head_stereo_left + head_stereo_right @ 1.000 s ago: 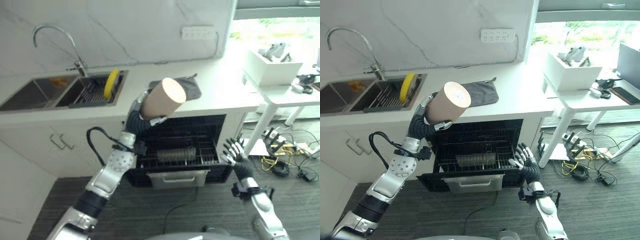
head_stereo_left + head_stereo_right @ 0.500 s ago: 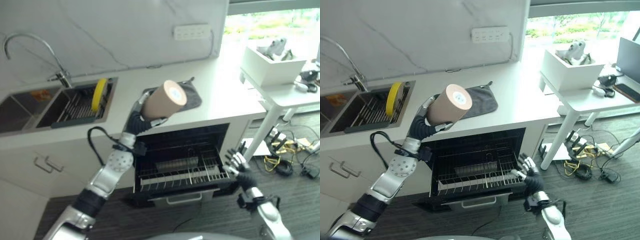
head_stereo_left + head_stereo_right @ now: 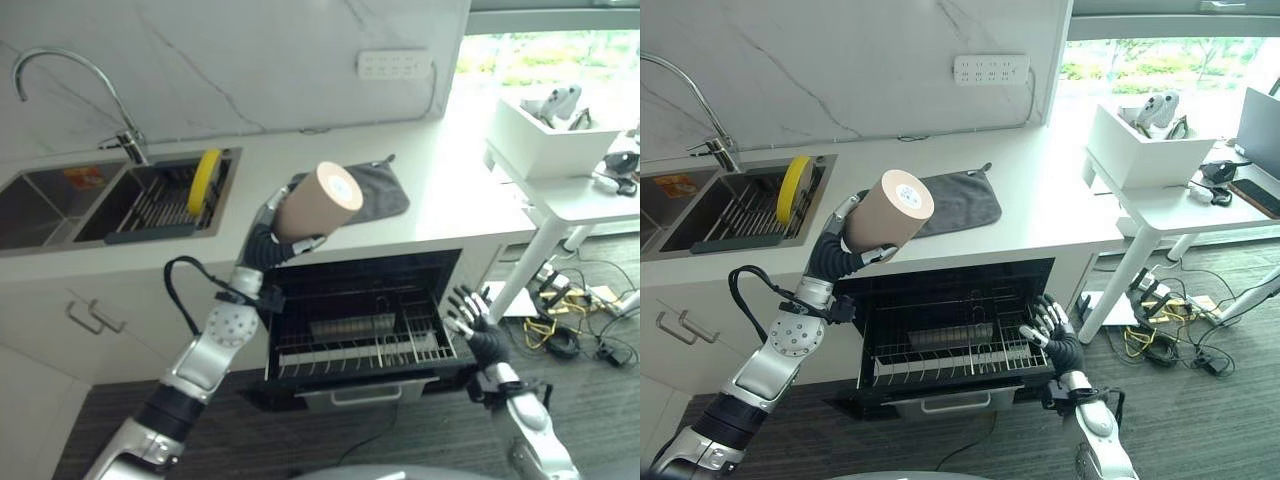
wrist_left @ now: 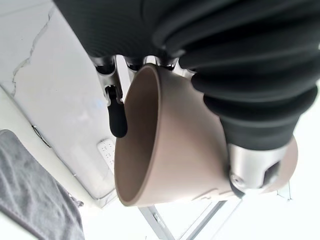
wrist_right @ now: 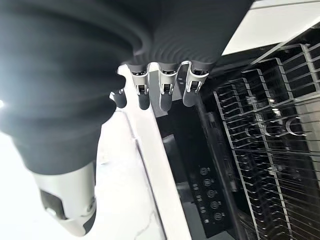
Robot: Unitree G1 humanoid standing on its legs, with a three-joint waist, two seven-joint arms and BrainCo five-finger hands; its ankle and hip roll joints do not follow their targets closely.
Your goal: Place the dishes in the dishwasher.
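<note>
My left hand [image 3: 262, 242] is shut on a tan cup [image 3: 318, 200], lifted and tipped on its side above the counter's front edge, over the open dishwasher. In the left wrist view the cup [image 4: 170, 150] sits between thumb and fingers. The dishwasher's wire rack [image 3: 360, 348] is pulled out, and no dish lies in it. My right hand [image 3: 1052, 338] is open, fingers spread, at the rack's right front corner; I cannot tell if it touches. In the right wrist view its fingers [image 5: 165, 94] are straight beside the rack [image 5: 270, 150].
A yellow plate [image 3: 205, 180] stands in the drying rack in the sink [image 3: 60, 190], by the faucet [image 3: 120, 110]. A grey towel [image 3: 378, 190] lies on the counter. At the right a white table [image 3: 580, 195] carries a white bin [image 3: 540, 125]. Cables [image 3: 570, 320] lie on the floor.
The camera has shifted, so the whole scene sits differently. The left hand still holds the cup over the dishwasher. The right hand stays by the rack's right corner.
</note>
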